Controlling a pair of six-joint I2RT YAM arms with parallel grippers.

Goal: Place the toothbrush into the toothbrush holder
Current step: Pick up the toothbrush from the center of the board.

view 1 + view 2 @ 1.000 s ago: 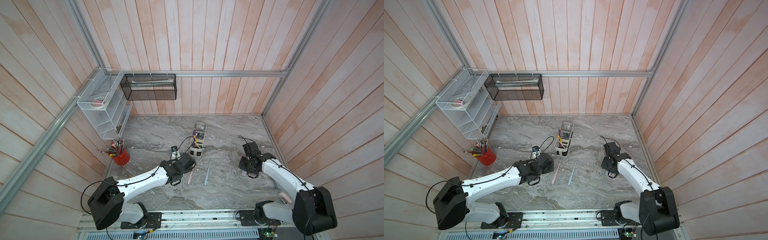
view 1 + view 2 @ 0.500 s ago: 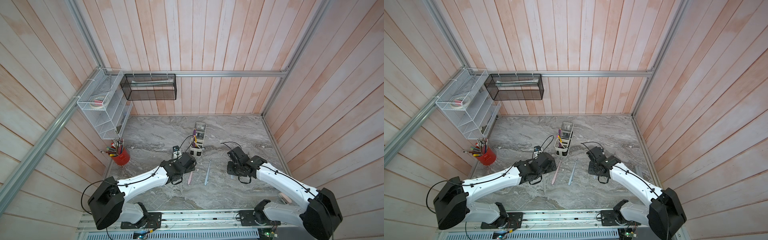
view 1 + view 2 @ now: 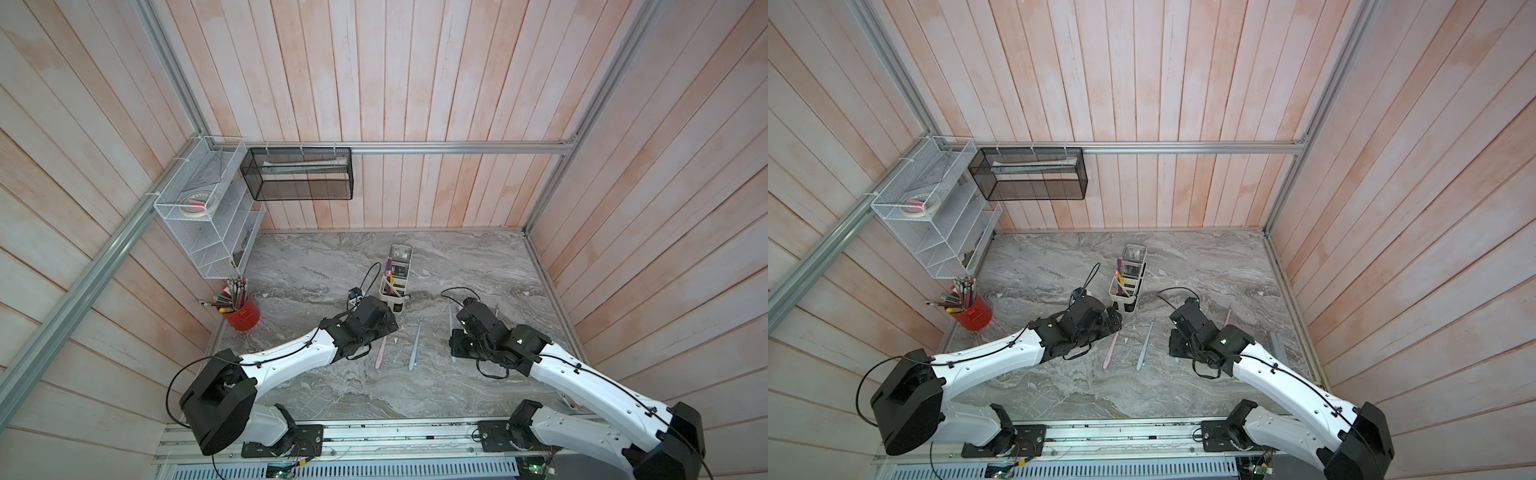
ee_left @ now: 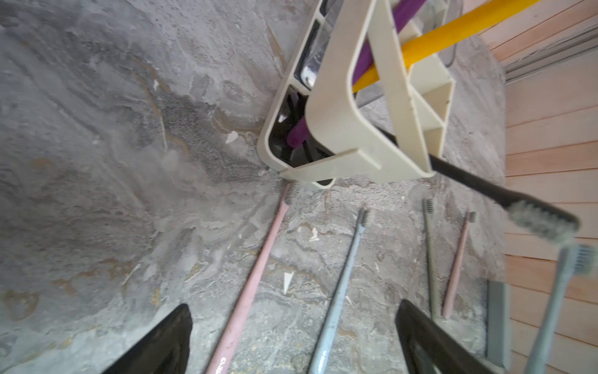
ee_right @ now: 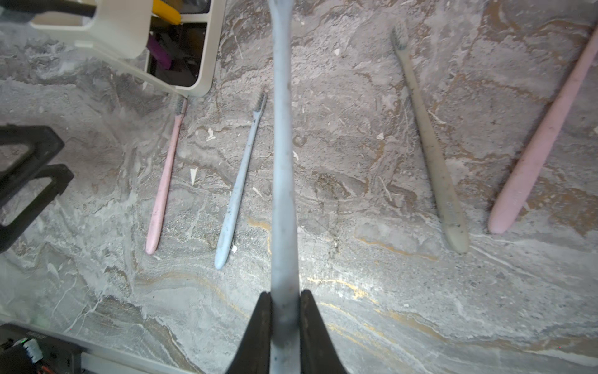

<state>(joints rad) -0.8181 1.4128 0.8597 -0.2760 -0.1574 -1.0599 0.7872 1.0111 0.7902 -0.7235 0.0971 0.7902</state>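
My right gripper is shut on the handle of a pale blue-grey toothbrush, held above the marble floor with its head toward the toothbrush holder. In both top views this gripper hangs right of the cream holder, which contains purple, yellow and black brushes. My left gripper stands open just in front of the holder, low over a pink toothbrush and a blue toothbrush lying on the floor. The held brush shows at that view's edge.
A grey-green toothbrush and a second pink one lie right of the held brush. A red pen cup stands by the left wall under a white mesh rack. A black mesh basket hangs on the back wall.
My right arm has swung left and up toward the middle, carrying the blue-grey toothbrush. The left arm has moved a little toward the holder, still open.
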